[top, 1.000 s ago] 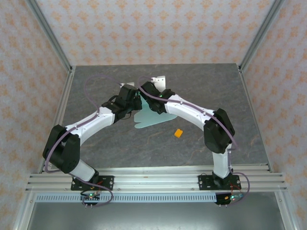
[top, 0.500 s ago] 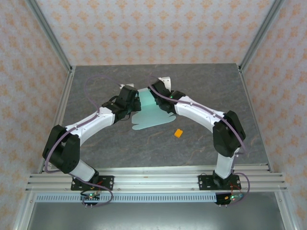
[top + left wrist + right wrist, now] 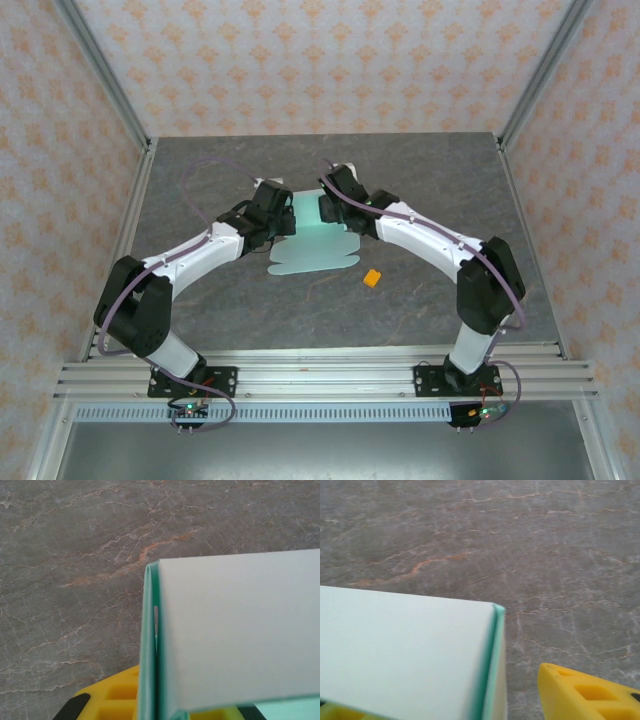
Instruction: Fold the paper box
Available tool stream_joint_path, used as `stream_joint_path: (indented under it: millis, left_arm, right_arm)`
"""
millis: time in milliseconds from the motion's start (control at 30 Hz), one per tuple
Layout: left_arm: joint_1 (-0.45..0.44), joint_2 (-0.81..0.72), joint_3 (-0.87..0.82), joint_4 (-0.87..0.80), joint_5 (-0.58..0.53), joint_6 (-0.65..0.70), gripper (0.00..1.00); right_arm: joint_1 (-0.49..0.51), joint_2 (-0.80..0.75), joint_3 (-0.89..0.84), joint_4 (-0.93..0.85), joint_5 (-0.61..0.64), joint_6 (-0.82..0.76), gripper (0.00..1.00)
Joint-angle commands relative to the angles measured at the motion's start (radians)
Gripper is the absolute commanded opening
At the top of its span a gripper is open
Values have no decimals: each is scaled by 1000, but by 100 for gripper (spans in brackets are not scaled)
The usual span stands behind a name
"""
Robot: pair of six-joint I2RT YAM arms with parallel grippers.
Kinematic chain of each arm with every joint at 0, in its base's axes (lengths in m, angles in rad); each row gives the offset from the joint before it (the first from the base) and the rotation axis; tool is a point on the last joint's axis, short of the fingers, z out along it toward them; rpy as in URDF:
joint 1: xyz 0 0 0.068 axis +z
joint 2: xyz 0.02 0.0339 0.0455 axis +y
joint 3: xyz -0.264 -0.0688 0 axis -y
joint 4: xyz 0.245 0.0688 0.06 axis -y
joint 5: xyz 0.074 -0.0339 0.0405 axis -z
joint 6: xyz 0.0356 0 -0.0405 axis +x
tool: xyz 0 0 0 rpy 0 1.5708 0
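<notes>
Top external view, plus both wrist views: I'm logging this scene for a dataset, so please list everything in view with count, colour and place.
paper box: 1, pale mint-green, table centre, between the two claws; near flaps lie flat, far part raised
orange block: 1, orange, on the table just near-right of the paper box, apart from it
table: 1, dark grey marbled, under everything
walls: 3, peach patterned, behind and at both sides
metal rail: 1, silver, along the near edge, carrying the arm bases
left arm: 1, white and black, reaching to the box's left side
right arm: 1, white and black, reaching to the box's right side
left claw: 1, black, yellow fingers, at the box; grip unclear
right claw: 1, same colours, at the box; grip unclear
</notes>
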Motion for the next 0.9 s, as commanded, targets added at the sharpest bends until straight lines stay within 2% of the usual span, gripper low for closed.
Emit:
stream_joint_path:
  millis: [0,167,267,433,533,767,867]
  left_arm:
    - [-7,13,37,-19,-11,23,1]
    - [-7,17,44,-23,-7,29,1]
    - [-7,17,46,-23,-6,30,1]
    - [-7,14,50,-29,-2,34,1]
    - [-7,10,52,-34,-5,38,1]
    - [-7,9,53,-32,-1,38,1]
    - [-7,8,53,-33,0,40,1]
  right_arm:
    - [-13,-49,-9,24,-86,-20,61]
    - [-49,-143,-54,-5,-174,-65,66]
    - [-100,-213,-112,-11,-330,-107,67]
    - [-229,-269,-197,9,-596,-171,63]
    - [-258,-262,-212,28,-687,-224,59]
    - [-259,-195,-195,40,-743,-295,51]
    - [-258,-172,-200,48,-733,-297,43]
